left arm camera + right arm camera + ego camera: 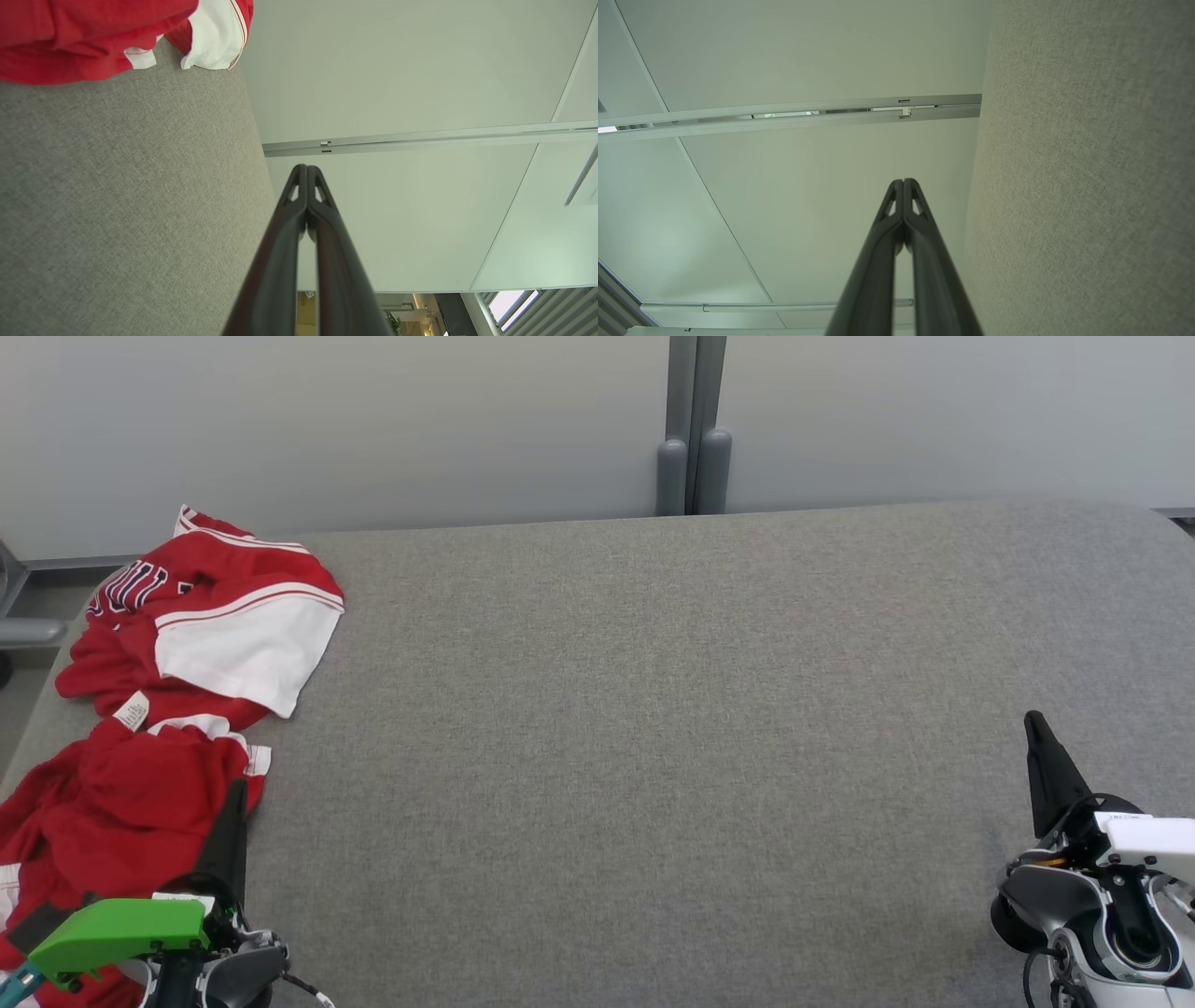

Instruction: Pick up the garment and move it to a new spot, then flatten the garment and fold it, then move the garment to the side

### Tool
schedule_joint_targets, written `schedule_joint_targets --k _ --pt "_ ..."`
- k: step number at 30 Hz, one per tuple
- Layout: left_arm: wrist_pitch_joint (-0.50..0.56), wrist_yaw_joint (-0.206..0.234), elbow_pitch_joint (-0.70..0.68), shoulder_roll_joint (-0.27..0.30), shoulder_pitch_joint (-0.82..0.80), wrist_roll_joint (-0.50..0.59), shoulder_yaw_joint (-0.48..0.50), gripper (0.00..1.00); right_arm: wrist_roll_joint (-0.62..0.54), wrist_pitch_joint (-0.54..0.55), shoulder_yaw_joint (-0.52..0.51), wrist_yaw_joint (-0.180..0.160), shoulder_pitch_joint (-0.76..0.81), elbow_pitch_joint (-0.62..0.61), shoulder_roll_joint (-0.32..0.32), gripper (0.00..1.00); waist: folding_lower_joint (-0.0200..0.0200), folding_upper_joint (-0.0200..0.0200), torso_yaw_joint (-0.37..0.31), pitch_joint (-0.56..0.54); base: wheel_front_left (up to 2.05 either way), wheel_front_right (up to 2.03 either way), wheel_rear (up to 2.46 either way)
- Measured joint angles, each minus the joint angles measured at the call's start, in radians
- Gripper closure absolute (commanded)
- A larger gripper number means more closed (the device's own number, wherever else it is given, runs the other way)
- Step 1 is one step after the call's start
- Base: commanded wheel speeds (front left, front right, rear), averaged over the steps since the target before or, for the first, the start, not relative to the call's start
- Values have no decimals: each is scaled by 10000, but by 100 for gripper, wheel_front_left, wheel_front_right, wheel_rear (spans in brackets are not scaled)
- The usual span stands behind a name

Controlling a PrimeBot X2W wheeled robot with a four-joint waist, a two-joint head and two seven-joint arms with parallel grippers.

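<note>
While left claw [239,793] and right claw [1033,721] sit closed, red garment [131,803] crumpled

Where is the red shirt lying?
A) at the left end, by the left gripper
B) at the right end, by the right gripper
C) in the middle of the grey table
A: the shirt lies bunched up at the left end of the table, next to the left gripper.

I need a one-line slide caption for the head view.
Crumpled red-and-white garment lies at the left of the grey fabric surface; left tool and right tool are shut, empty.
</note>
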Motion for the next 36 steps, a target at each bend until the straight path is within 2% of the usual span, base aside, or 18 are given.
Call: schedule_joint_targets --k 36 --pt "0 0 0 -2 0 0 4 100 -2 44 -13 0 0 0 13 100 0 0 0 0 0 0 0"
